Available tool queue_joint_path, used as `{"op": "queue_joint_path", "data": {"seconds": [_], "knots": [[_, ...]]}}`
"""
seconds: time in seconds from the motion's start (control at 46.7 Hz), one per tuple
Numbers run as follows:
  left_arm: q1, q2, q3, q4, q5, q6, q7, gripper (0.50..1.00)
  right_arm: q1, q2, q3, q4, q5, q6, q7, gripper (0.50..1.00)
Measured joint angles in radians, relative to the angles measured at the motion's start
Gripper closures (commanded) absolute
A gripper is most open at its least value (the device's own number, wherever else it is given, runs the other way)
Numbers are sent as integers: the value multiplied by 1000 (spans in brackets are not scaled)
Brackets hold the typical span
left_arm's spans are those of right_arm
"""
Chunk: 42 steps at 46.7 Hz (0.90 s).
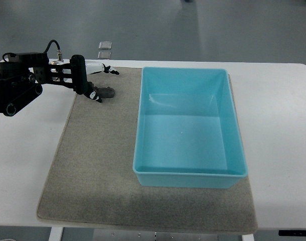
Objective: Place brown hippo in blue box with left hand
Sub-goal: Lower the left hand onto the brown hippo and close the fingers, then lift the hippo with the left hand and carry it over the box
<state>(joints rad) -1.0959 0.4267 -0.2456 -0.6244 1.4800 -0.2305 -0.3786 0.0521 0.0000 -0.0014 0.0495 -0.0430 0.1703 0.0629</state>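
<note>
The brown hippo (107,92), a small dark toy, lies on the grey mat (93,160) just left of the blue box (141,108). The box is an open light-blue bin standing on the mat's right half, with nothing showing inside. My left hand (104,82) reaches in from the left at the mat's far corner. Its fingers are spread: one white finger (107,68) points right above the hippo, and a lower fingertip (96,95) sits against the hippo's left end. The toy rests on the mat, not lifted. My right arm is out of sight.
The mat lies on a white table (278,125) whose near edge runs along the bottom of the picture. Two small clear squares (105,49) lie on the floor beyond the table's far edge.
</note>
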Motion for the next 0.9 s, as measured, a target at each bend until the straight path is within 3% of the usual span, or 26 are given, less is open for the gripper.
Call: {"op": "queue_joint_path", "data": {"seconds": [0.278,0.385,0.45,0.578,0.813,0.899], "knots": [[10,0,1,1,2,-4,-6,651,0,0,0,1,0,0,0,564],[11,0,2,2,2,-4,-9,686,0,0,0,0,0,0,0,564],[11,5,2,1,3,-4,-12,763,0,0,0,0,0,0,0,564],[8,9,2,2,3,-4,-13,831,0,0,0,0,0,0,0,564],[5,11,2,2,3,-4,-13,836,0,0,0,0,0,0,0,564],[9,11,2,2,3,-4,-13,874,0,0,0,0,0,0,0,564]]}}
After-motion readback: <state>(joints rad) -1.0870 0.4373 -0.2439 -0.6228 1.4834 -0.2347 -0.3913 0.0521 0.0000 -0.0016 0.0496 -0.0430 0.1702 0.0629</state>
